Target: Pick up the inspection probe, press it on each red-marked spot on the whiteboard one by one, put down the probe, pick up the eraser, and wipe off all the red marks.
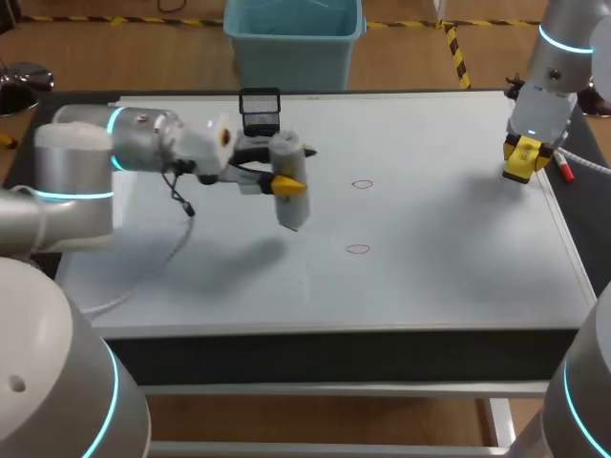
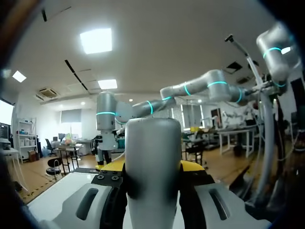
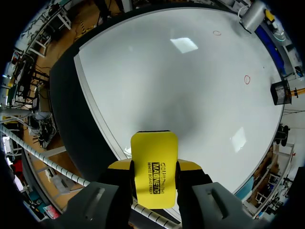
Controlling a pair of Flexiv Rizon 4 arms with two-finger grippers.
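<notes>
Two red marks (image 1: 362, 184) lie between probe (image 1: 289, 186) and eraser (image 1: 522, 158) (black basket (image 1: 260, 111) behind).

probe's (image 2: 152, 162) lower end cut off, marker (image 1: 566, 171) partly hidden

Bright overhead light, glare on whiteboard (image 3: 181, 81)

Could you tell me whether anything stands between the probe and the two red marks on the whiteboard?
Nothing visible does: only bare whiteboard lies between the probe, held in the left pincer, and the two red marks. The right pincer holds the eraser well aside.
</notes>
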